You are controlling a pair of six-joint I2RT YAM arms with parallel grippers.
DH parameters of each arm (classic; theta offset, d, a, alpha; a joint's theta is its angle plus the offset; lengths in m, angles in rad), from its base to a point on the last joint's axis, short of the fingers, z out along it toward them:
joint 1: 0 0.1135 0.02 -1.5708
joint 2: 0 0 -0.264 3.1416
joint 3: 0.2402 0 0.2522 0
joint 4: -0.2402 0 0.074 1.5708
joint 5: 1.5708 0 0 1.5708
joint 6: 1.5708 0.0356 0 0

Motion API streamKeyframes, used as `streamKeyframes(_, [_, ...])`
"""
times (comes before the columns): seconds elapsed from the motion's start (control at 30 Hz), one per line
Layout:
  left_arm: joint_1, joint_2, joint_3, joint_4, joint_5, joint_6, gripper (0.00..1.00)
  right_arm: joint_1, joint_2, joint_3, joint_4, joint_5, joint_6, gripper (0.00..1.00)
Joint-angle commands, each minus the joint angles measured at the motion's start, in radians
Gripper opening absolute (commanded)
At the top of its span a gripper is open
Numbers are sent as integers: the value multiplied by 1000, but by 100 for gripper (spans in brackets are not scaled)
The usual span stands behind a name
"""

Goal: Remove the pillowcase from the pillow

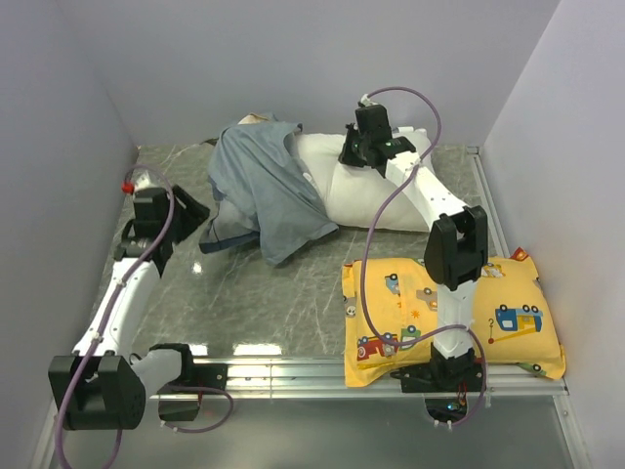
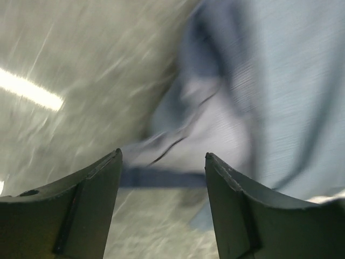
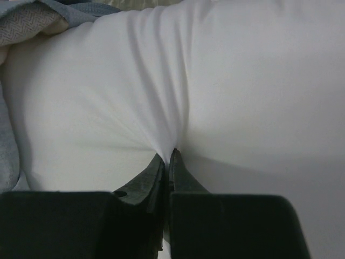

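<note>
Stretched far forward, the right hand (image 3: 167, 155) pinches a fold of the pillow (image 1: 379, 195), while the left hand (image 2: 163, 156) moves well above the desk (image 1: 283, 293), jaws apart, just beside the pillowcase (image 1: 264, 186).

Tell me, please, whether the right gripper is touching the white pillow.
Touching. The right wrist view shows the right gripper shut on a pinch of the pillow, whose white fabric puckers into the closed fingertips.

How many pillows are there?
2. The white pillow lies at the back, its left end under the pillowcase. The yellow pillow lies at the front right. I see no others, though the pillowcase could hide something.
</note>
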Motion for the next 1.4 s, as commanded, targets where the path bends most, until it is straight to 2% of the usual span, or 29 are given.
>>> streamKeyframes(0.0, [0, -35, -127, 24, -20, -68, 68, -26, 22, 47, -54, 39, 1, 0])
streamKeyframes(0.23, [0, -66, -291, 161, 32, -152, 73, -28, 33, 71, -71, 37, -17, 0])
streamKeyframes(0.37, [0, -43, -343, 278, 38, -195, 72, -29, 33, 71, -69, 30, -17, 0])
streamKeyframes(0.43, [0, -11, -371, 320, 41, -218, 69, -29, 30, 64, -66, 30, -19, 0])
streamKeyframes(0.53, [0, 24, -405, 456, 34, -261, 54, -28, 26, 60, -68, 31, -20, 0])
streamKeyframes(0.57, [-1, 32, -411, 500, 29, -271, 40, -29, 23, 58, -68, 33, -23, 0])
streamKeyframes(0.67, [2, 32, -414, 510, -12, -297, 13, -31, 10, 40, -62, 40, -29, 0])
streamKeyframes(0.7, [0, 23, -397, 471, -47, -297, 1, -35, 10, 37, -62, 46, -32, 0])
streamKeyframes(0.73, [0, 0, -385, 438, -74, -291, 1, -37, 7, 28, -62, 48, -33, 0])
streamKeyframes(0.77, [0, -15, -368, 391, -165, -286, 1, -45, 0, 21, -57, 47, -33, 0])
streamKeyframes(0.8, [2, -31, -330, 298, -208, -283, 0, -51, -4, 14, -56, 47, -33, 0])
streamKeyframes(0.87, [43, -71, -294, 214, -297, -269, 1, -77, -13, -6, -46, 39, -26, 0])
streamKeyframes(1.0, [303, -101, -224, 114, -249, -243, 0, -146, -30, -31, -49, 43, -11, 0])
streamKeyframes(1.07, [382, -100, -181, 71, -244, -219, 0, -199, -37, -38, -57, 31, 3, 0])
streamKeyframes(1.17, [434, -103, -146, 36, -236, -183, 0, -262, -66, -80, -34, -19, 21, 0])
streamKeyframes(1.27, [462, -118, -150, 50, -192, -160, 1, -244, -100, -106, -22, -24, 6, 0])
streamKeyframes(1.33, [462, -132, -161, 77, -108, -156, 0, -217, -123, -114, -31, -21, -17, 0])
streamKeyframes(1.37, [462, -137, -175, 120, -68, -151, 0, -177, -135, -115, -37, -15, -26, 7])
